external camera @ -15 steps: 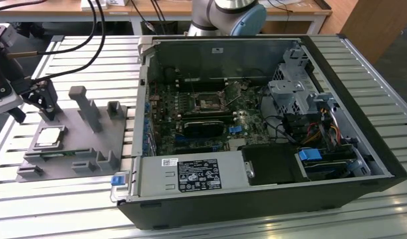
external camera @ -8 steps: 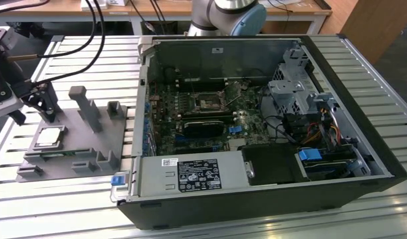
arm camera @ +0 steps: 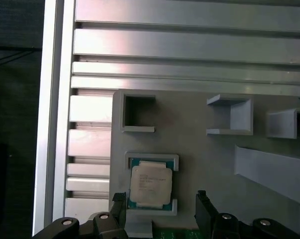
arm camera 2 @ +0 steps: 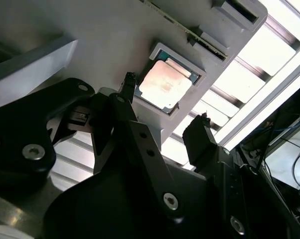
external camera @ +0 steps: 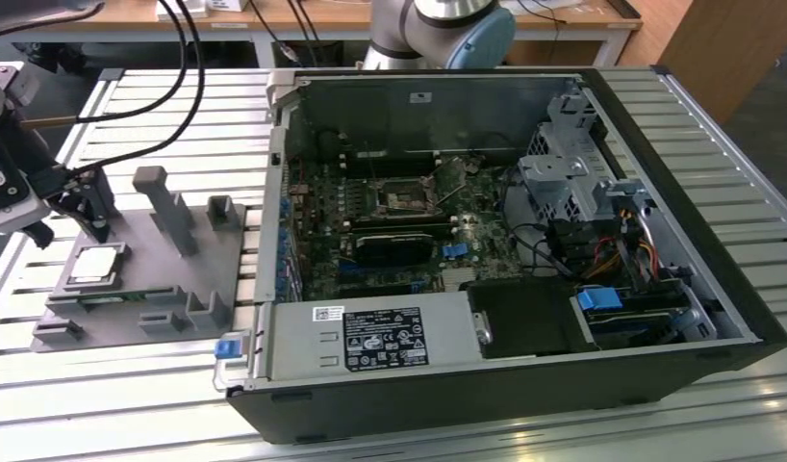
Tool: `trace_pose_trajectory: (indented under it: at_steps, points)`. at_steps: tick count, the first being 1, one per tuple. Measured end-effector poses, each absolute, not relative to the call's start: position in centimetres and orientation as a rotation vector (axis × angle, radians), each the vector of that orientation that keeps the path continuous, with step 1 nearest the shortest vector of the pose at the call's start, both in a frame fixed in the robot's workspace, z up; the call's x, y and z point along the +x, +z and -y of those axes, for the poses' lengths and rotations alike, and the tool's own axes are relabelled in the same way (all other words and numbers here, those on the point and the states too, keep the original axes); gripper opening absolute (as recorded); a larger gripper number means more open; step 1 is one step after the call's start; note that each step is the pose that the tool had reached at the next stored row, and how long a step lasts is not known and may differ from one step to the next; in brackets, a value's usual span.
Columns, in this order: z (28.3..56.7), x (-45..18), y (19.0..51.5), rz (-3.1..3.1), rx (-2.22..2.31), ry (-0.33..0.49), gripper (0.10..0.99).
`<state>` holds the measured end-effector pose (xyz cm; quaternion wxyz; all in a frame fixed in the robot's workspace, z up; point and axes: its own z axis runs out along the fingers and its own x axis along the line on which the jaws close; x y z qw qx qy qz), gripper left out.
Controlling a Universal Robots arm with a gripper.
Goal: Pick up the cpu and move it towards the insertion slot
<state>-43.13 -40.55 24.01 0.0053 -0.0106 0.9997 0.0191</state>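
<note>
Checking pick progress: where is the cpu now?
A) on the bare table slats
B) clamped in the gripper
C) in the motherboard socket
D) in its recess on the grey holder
D: the cpu lies flat in a recess of the grey holder; the gripper near it is open, holding nothing.

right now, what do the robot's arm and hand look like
The hand is matte black, with two angular fingers joined by silver bolts. In the exterior view the arm is silver-grey with a pale blue joint cap, and black cables lead to the wrist.
</note>
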Motion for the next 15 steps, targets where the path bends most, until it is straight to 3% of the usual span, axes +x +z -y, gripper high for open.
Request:
trace_pose_trajectory:
  at_steps: [15]
  points:
    - [40.56,-43.13,22.93,-3.130,-0.033,0.060,0.659]
